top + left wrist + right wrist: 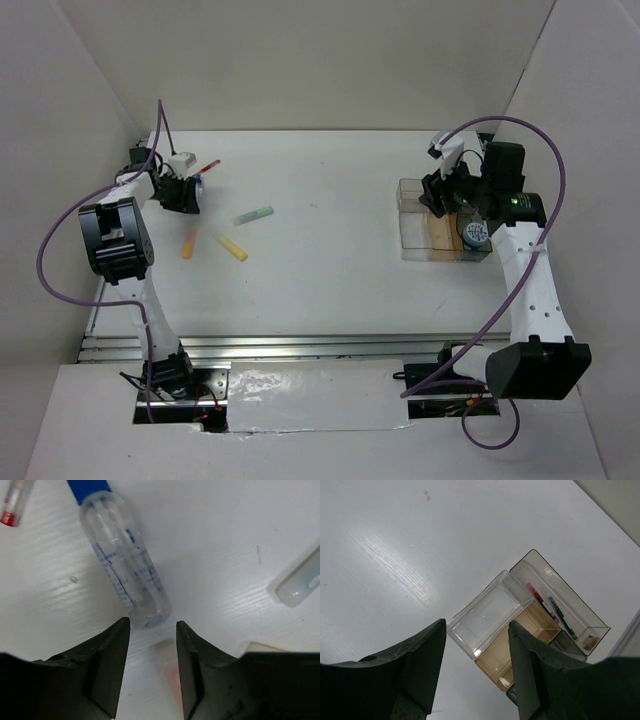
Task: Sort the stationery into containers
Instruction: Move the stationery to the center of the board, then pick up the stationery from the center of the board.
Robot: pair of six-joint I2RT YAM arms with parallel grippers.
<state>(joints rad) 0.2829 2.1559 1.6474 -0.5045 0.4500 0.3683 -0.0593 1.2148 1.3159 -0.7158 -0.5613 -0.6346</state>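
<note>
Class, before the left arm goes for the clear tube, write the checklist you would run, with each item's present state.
1. Left gripper open: ok.
2. Clear tube between its fingers: not ok, it lies just ahead of the gap.
3. Red pen apart from tube: ok.
4. Right gripper open, holding nothing: ok.
5. Container has a free compartment: ok, the clear one looks empty.
6. Blue cap tight: cannot tell.

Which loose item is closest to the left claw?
The clear blue-capped tube, right before the left claw; red pen and green marker lie farther off.
</note>
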